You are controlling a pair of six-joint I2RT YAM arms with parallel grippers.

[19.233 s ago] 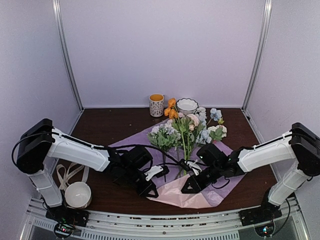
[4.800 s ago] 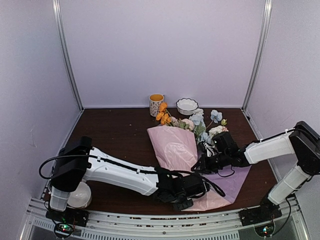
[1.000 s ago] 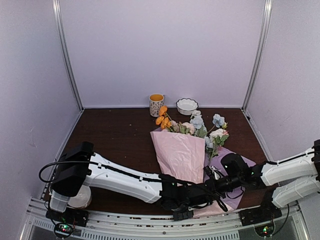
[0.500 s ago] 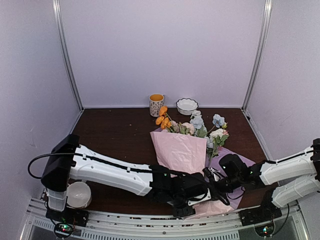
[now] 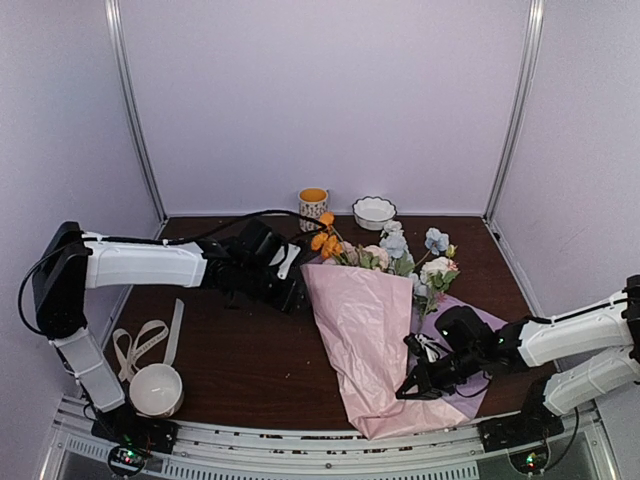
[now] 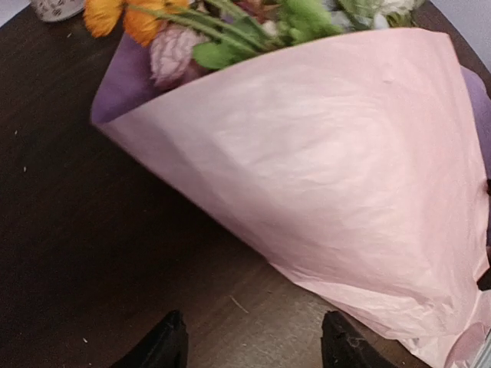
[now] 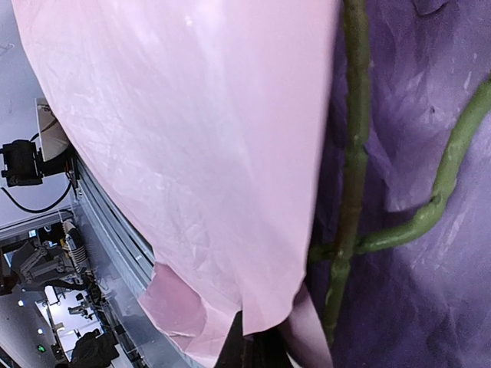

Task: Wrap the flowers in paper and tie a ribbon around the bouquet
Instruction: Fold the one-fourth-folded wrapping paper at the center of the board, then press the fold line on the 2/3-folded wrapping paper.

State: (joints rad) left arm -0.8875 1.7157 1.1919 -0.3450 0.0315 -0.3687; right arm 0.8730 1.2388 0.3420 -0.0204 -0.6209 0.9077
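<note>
The bouquet lies on the table as a cone of pink paper (image 5: 362,330) with the flowers (image 5: 385,250) poking out at the far end. My left gripper (image 5: 296,298) hovers open just left of the cone's wide end. In the left wrist view the paper (image 6: 322,153) fills the upper right and nothing lies between the dark fingertips (image 6: 170,346). My right gripper (image 5: 404,391) is shut on the paper's right edge near the narrow end. In the right wrist view, that gripper (image 7: 257,349) pinches the pink flap (image 7: 192,138) beside green stems (image 7: 351,153). The ribbon (image 5: 145,340) lies loose at the left.
A white bowl (image 5: 157,388) sits at the near left corner by the ribbon. A patterned cup (image 5: 313,209) and a small scalloped bowl (image 5: 374,211) stand at the back wall. The paper's lilac face (image 5: 470,325) spreads under the right arm. A metal rail (image 5: 300,440) borders the near edge.
My left arm has pulled out from the near edge and swung to the left of the bouquet's wide end, opening its jaws. The right gripper has shut on the paper's edge.
</note>
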